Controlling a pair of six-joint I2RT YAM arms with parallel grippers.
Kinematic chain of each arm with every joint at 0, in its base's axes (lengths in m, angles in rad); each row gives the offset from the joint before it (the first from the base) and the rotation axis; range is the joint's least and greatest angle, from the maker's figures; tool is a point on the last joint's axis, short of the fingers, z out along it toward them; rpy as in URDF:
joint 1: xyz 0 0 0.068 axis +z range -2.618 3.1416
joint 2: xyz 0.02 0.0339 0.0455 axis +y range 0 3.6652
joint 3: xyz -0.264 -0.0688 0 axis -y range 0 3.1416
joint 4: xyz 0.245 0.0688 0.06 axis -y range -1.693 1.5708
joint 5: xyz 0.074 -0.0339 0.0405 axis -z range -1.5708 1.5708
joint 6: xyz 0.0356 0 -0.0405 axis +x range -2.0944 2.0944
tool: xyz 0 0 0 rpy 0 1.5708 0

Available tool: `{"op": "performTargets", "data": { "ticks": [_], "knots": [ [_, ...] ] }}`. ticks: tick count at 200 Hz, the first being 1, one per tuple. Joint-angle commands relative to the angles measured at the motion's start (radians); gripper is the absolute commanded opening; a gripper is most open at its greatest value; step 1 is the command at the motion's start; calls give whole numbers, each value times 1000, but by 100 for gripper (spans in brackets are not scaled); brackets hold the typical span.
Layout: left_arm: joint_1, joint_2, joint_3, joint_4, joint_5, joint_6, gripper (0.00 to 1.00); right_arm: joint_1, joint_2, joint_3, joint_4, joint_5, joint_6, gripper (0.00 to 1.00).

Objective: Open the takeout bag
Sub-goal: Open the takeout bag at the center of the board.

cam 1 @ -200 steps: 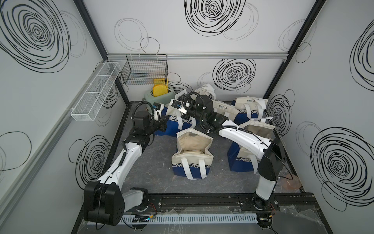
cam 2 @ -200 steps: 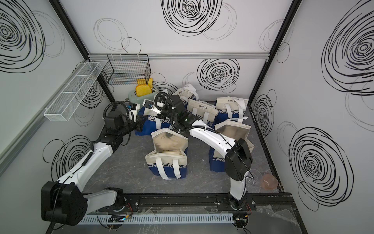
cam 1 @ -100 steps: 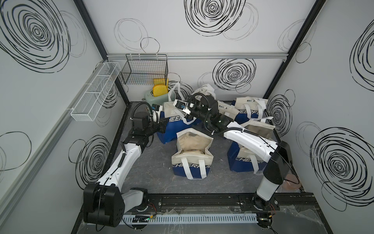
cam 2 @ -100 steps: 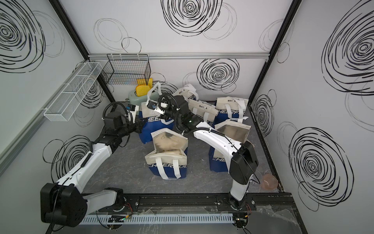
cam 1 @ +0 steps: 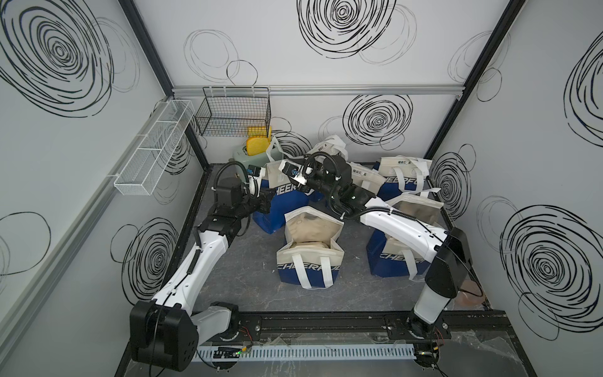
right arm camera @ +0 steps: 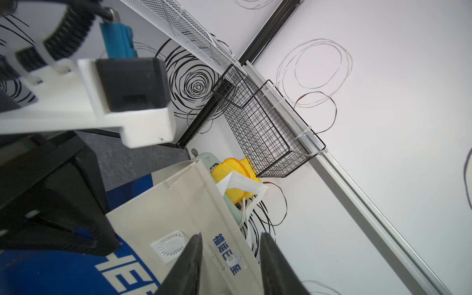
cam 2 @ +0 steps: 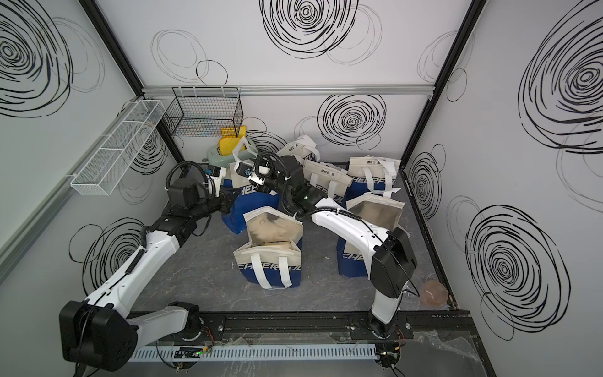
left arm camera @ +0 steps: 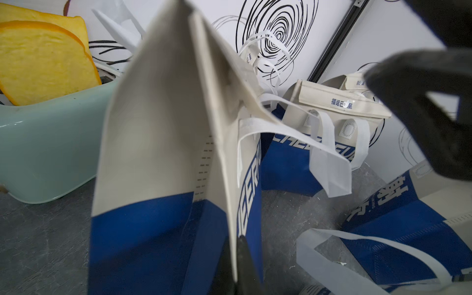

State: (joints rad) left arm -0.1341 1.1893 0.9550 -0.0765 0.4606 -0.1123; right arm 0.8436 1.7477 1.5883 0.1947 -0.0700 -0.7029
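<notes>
The left gripper [left arm camera: 241, 263] clamps the cream-and-blue fabric takeout bag [left arm camera: 153, 153]; the right gripper [right arm camera: 231, 245] stands half-open astride its flap [right arm camera: 226, 251] — unheld, it could flop shut.

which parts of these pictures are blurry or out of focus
Left wrist view: the near takeout bag is soft. Right wrist view: the camera mount up close is smeared, while the wire basket is sharp. Both top views: evenly lit and crisp.

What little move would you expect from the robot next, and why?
Probably the right gripper closes on the cream top flap and peels it back. Its jaws stand open astride it, the blue-and-cream fabric takeout bag looks shut, and the left gripper clamps its side edge.
</notes>
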Motion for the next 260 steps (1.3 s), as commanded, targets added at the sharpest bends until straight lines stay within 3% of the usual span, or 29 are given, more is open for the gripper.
{"op": "performTargets", "data": {
  "ticks": [1,139,260],
  "knots": [
    [-13,-22,43,21,-8,6,0,20,13,7,24,-24,3,41],
    [-57,-39,82,-33,-29,44,0,46,62,2,62,30,-16,43],
    [-94,-51,92,-88,-53,95,0,43,105,41,138,151,-44,31]
  ]
}}
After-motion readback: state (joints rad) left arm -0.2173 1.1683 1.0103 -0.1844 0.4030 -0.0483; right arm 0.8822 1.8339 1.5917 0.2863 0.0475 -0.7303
